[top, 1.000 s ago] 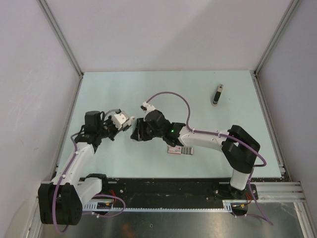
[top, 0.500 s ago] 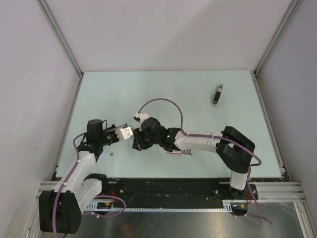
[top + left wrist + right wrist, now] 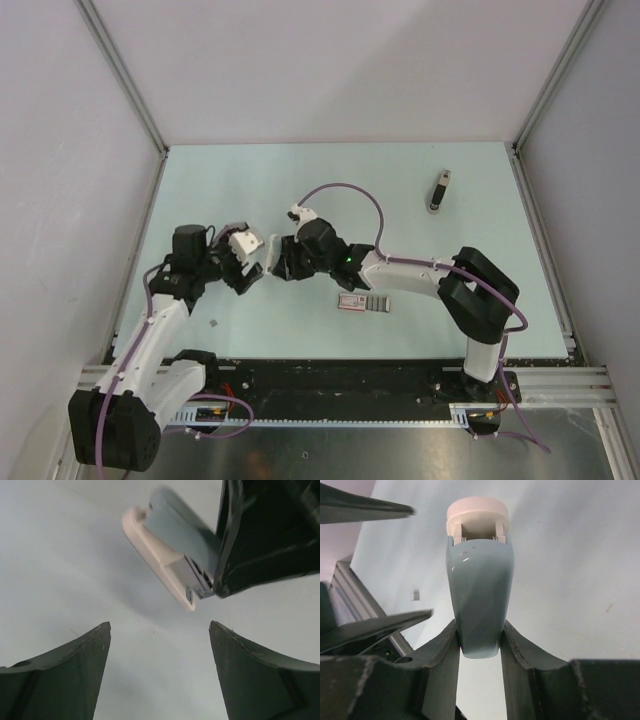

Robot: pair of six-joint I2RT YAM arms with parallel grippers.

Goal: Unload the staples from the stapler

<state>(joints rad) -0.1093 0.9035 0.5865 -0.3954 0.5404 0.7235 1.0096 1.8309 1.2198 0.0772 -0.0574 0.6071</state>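
The stapler (image 3: 439,191), slim and dark with a silvery part, lies alone at the far right of the table, away from both grippers. My right gripper (image 3: 480,624) is shut on the rear end of a pale blue-white wedge (image 3: 480,575), and holds it above the table with its white tip pointing left. My left gripper (image 3: 159,626) stands open just short of that tip, with nothing between its fingers. In the left wrist view the wedge (image 3: 170,555) shows a metal strip between its blue top and white base. In the top view the two grippers meet at left of centre (image 3: 260,266).
A flat pink-and-grey box (image 3: 363,303) lies under the right forearm. A tiny dark bit (image 3: 213,322) rests on the table near the left arm. Metal frame rails (image 3: 140,260) border the table on both sides.
My left gripper has gone from shut to open. Both arms dipped toward the near edge and came back up. A tiny dark bit now lies on the table at the left.
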